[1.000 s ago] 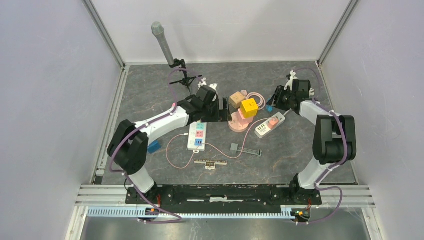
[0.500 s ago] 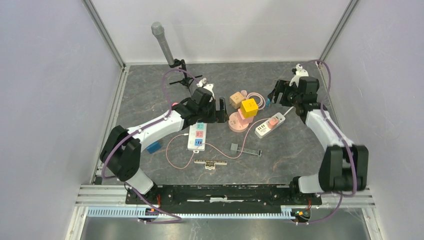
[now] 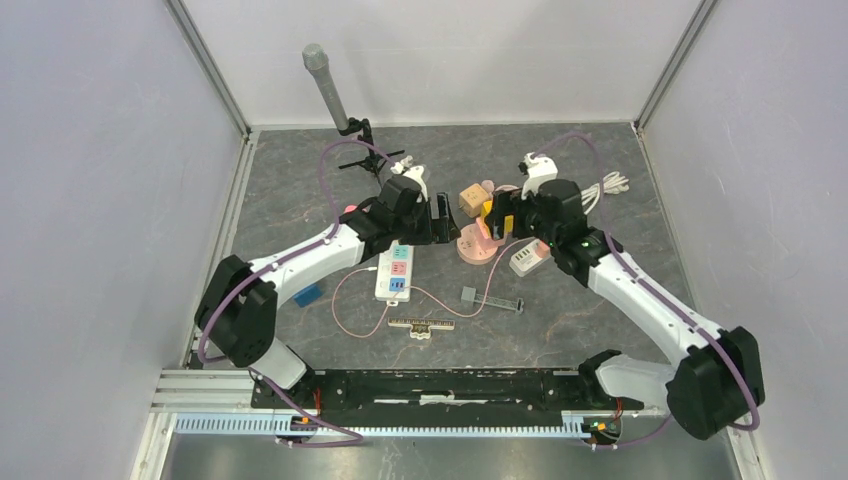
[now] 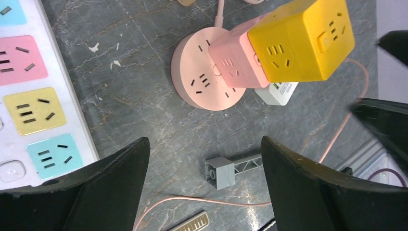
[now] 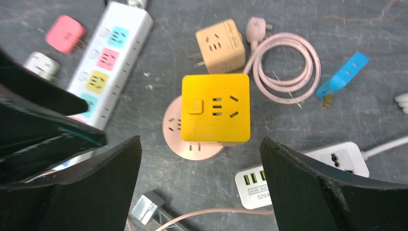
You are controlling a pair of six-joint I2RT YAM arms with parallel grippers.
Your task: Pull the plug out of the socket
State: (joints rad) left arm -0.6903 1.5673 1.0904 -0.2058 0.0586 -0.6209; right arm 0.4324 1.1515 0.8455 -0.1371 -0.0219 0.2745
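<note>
A yellow cube plug [image 5: 215, 108] sits on a pink cube [image 4: 235, 65], which is plugged into the round pink socket [image 4: 204, 77] lying on the table. My right gripper [image 5: 200, 142] hangs open above this stack, and the yellow cube shows just ahead of its fingertips. My left gripper [image 4: 204, 144] is open too, just to the left of the stack with bare table between its fingers. In the top view the left gripper [image 3: 443, 220] and right gripper [image 3: 497, 218] face each other over the round pink socket [image 3: 475, 250]. Neither touches the stack.
A white strip with coloured outlets [image 4: 29, 96] lies left of the stack. A white USB strip [image 5: 298, 175] lies right of it. Behind are a tan cube [image 5: 220, 45], a coiled pink cable [image 5: 286, 67] and a blue piece [image 5: 342, 74]. Nearer lie a grey part [image 3: 468, 295] and a ruler [image 3: 421, 325].
My right arm has swung from the back right over to the stack, and its jaws have opened wide. The left arm has stayed almost still.
</note>
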